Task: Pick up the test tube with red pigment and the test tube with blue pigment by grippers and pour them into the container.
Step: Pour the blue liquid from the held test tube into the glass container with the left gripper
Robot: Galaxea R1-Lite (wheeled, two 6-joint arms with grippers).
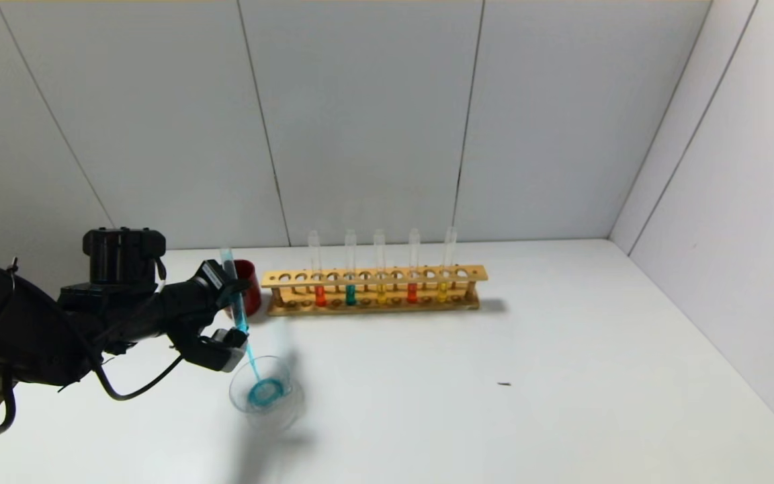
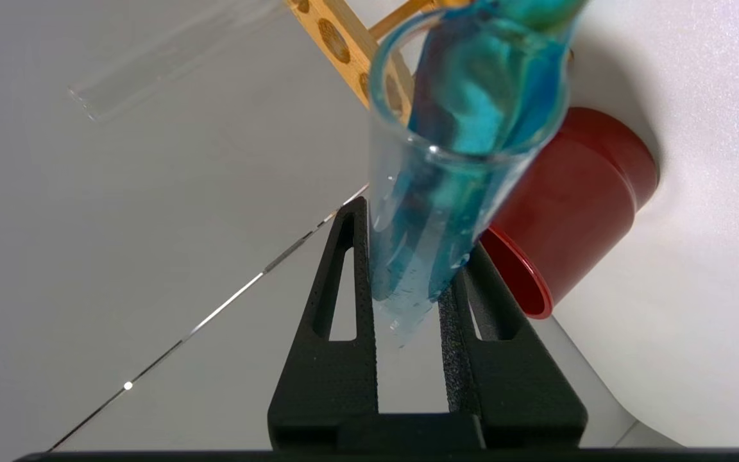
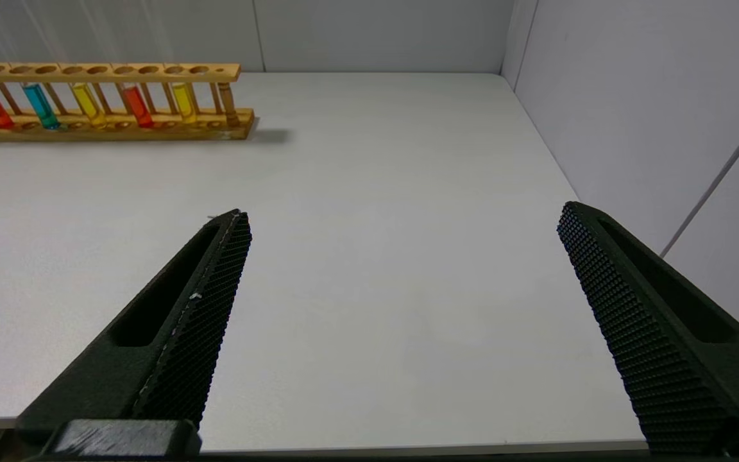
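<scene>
My left gripper (image 1: 237, 313) is shut on the test tube with blue pigment (image 1: 251, 359) and holds it tipped, mouth down, over the clear glass container (image 1: 238, 398). Cyan liquid lies in the dish's bottom. In the left wrist view the blue-streaked tube (image 2: 433, 212) is clamped between the fingers of the left gripper (image 2: 408, 263). Two tubes with orange-red liquid (image 1: 320, 296) (image 1: 412, 292) stand in the wooden rack (image 1: 373, 275). My right gripper (image 3: 401, 218) is open and empty over bare table, out of the head view; the rack (image 3: 100, 131) shows far off.
A dark red cup (image 1: 250, 286) stands just behind my left gripper, beside the rack's left end; it also shows in the left wrist view (image 2: 575, 192). The rack also holds a teal tube (image 1: 351, 294) and two yellow tubes (image 1: 381, 294). Walls enclose the back and right.
</scene>
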